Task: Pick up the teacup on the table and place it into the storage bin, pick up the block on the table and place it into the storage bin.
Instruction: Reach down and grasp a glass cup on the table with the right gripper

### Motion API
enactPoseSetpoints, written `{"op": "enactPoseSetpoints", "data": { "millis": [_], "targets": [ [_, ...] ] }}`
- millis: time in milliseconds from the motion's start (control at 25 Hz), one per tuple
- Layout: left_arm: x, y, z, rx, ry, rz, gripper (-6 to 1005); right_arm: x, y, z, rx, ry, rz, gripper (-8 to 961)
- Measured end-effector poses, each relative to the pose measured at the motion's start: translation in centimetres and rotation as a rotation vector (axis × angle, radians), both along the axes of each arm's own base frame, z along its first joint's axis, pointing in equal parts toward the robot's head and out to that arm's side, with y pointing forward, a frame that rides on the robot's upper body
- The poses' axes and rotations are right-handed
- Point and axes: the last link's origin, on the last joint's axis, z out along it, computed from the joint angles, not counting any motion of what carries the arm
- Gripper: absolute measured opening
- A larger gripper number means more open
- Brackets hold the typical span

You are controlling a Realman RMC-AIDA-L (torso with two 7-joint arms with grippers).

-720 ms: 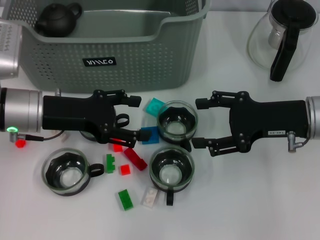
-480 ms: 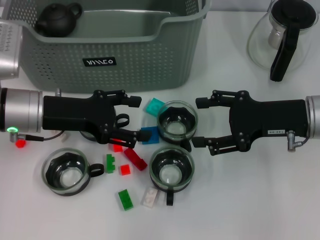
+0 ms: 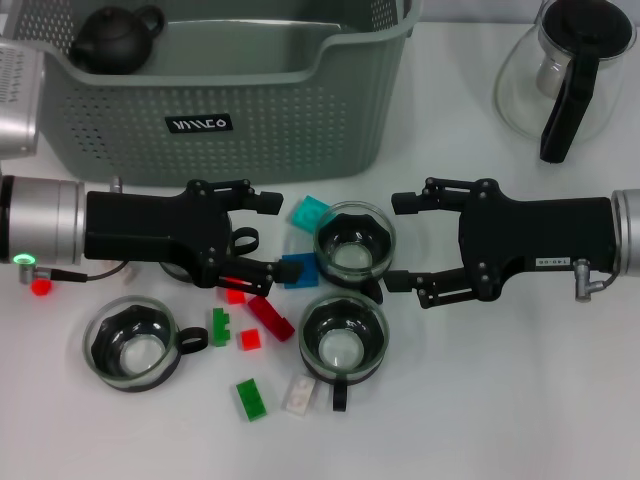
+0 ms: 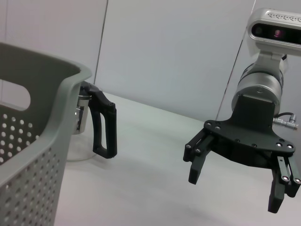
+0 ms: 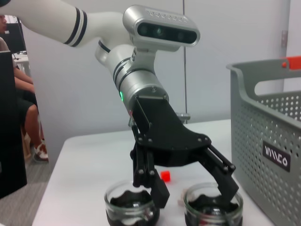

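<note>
The grey-green storage bin [image 3: 270,120] stands at the back left, and a black teapot [image 3: 115,38] lies inside it. Three glass teacups show on the table: one in the middle [image 3: 355,240], one in front of it [image 3: 343,340], one at the front left [image 3: 132,343]. Small blocks lie between them: teal [image 3: 309,212], blue [image 3: 297,270], red [image 3: 270,318], green [image 3: 251,399], white [image 3: 299,393]. My left gripper [image 3: 266,236] is open just left of the middle teacup. My right gripper [image 3: 398,244] is open just right of it. Both show in the wrist views, the right gripper [image 4: 235,190] and the left gripper [image 5: 195,193].
A clear glass pot [image 3: 565,75] with a black handle stands at the back right. Another red block [image 3: 40,287] lies under my left arm. Part of a further cup handle [image 3: 245,240] pokes out beneath the left gripper.
</note>
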Motion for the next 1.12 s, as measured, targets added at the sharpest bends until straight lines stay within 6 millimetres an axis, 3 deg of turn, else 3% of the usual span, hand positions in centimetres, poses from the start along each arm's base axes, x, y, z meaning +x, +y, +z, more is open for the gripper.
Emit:
{"op": "enactPoseSetpoints", "data": {
  "millis": [560,800,1120],
  "targets": [
    [-1.0,-0.9,1.2,0.008,-0.023,0.025,945,-1.0,-1.0,-0.1,-0.105,0.015,0.024,916],
    [-1.7,-0.6,1.9,0.068,-0.034,0.068,944,-1.9,-1.2,-0.8,-0.177,-0.087,0.134,917],
    [-2.2,-0.8,2.4,0.110,-0.067,0.111,944,-3.1,-1.3,-0.1,-0.213,-0.161,0.251,917]
  ]
}}
